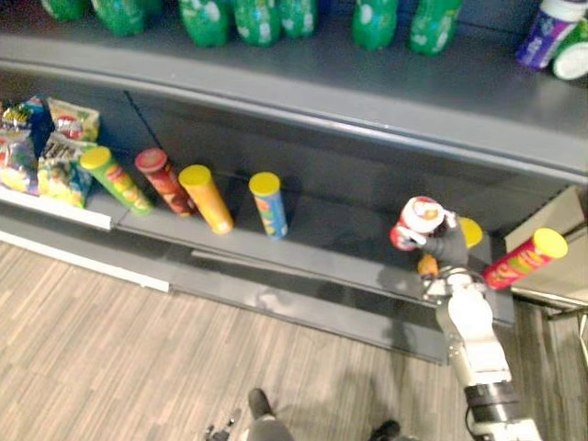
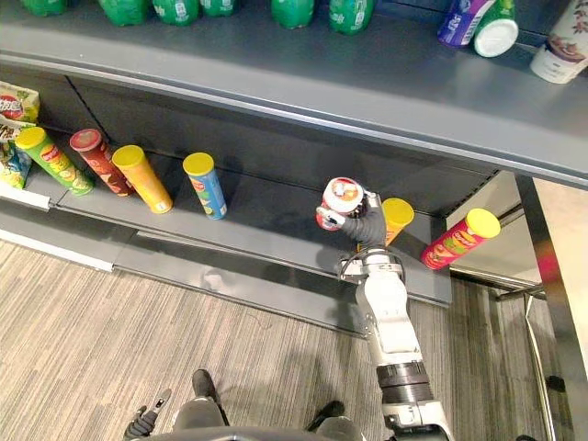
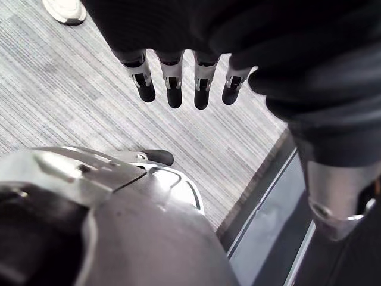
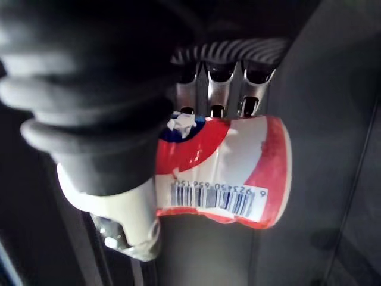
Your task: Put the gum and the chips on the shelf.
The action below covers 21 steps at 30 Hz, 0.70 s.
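My right hand (image 1: 447, 246) is shut on a red and white gum tub (image 1: 421, 220), with fingers (image 4: 214, 89) curled around its side. It holds the tub (image 2: 342, 197) low over the right part of the dark lower shelf (image 1: 322, 230); I cannot tell if the tub touches the shelf. Right behind the hand stands an orange chips tube (image 2: 397, 216) with a yellow lid. A red chips tube (image 1: 525, 257) leans at the shelf's right end. Down by the striped floor hangs my left hand (image 3: 172, 89), open and holding nothing.
Further left on the lower shelf stand a green (image 1: 116, 179), a red (image 1: 165, 181), an orange (image 1: 207, 197) and a blue chips tube (image 1: 268, 204). Snack bags (image 1: 46, 147) fill the far left. Green bottles (image 1: 257, 18) line the upper shelf, whose front edge overhangs the lower one.
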{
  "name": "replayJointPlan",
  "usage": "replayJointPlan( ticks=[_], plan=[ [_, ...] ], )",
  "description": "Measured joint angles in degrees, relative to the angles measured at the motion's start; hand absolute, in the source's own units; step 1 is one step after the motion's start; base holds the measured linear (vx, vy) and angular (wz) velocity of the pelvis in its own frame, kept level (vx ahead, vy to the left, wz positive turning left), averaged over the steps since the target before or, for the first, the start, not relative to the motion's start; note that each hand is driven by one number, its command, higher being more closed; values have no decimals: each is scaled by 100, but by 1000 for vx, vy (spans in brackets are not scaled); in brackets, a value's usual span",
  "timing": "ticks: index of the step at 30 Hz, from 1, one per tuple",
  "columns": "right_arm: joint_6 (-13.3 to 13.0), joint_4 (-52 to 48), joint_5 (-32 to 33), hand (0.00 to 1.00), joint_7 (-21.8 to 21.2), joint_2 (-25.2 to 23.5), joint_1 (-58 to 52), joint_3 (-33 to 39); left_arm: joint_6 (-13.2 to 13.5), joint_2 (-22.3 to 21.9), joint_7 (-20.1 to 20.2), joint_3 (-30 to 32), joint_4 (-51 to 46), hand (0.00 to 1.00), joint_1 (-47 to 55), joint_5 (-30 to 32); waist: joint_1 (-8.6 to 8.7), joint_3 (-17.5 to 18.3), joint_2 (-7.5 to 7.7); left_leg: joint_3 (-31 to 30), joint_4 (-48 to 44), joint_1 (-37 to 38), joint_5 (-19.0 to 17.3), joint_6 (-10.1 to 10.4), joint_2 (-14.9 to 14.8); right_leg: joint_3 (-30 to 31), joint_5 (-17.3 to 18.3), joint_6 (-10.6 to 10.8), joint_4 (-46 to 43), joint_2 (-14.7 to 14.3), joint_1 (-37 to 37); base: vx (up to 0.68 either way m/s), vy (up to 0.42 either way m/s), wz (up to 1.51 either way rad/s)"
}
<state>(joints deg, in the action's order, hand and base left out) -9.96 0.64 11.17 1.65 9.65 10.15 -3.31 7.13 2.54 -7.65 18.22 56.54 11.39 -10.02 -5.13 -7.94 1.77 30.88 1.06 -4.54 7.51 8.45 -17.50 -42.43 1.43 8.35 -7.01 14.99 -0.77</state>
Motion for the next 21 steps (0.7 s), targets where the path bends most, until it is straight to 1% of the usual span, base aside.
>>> replayJointPlan(
  ticks=[5, 8, 10, 14, 17, 19, 21],
  plan=[
    [12, 10, 11, 100, -319, 101, -2, -646, 0, 18, 4, 1, 5, 0, -1, 9, -60, 83, 54, 13, 130, 69, 20, -26, 81, 20, -27, 15, -7, 49, 7, -8, 37, 1],
    [16, 9, 61, 100, -527, 105, 1, -1033, 0, 21, 1, 2, 45, 0, -29, 10, -152, 184, 84, 9, 192, 87, 58, -33, 93, 19, -27, 16, -8, 43, 6, 0, 0, 0],
    [21, 2, 209, 100, -617, 105, 37, -1254, -1, 9, -20, 4, 55, 0, -31, 10, -188, 239, 86, 5, 192, 88, 60, -36, 96, 19, -28, 16, -9, 43, 8, 0, 0, 0],
    [121, -162, 668, 100, -841, 109, 235, -1799, -7, -6, -83, 6, 59, 0, -34, 9, -220, 258, 83, -3, 199, 174, 67, -45, 96, 21, -27, 15, -11, 39, 94, 0, 0, 0],
    [138, -327, 915, 100, -878, 108, 455, -2173, -14, -9, -88, 6, 68, 0, -37, 9, -242, 283, 85, -13, 199, 189, 70, -49, 93, 32, -27, 15, -15, 34, 106, 0, 0, 0],
    [202, -389, 1046, 100, -903, 102, 644, -2295, -16, -8, -92, 12, 63, 0, -58, 9, -290, 289, 88, -10, 207, 210, 80, -61, 95, 42, -27, 14, -27, 35, 114, 0, 0, 0],
    [227, -460, 1204, 100, -916, 103, 880, -2436, -24, -15, -95, 25, 67, 0, -58, 8, -293, 300, 94, -6, 306, 301, 126, -67, 123, 40, -28, 14, -32, 36, 161, 0, 0, 0]
  ],
)
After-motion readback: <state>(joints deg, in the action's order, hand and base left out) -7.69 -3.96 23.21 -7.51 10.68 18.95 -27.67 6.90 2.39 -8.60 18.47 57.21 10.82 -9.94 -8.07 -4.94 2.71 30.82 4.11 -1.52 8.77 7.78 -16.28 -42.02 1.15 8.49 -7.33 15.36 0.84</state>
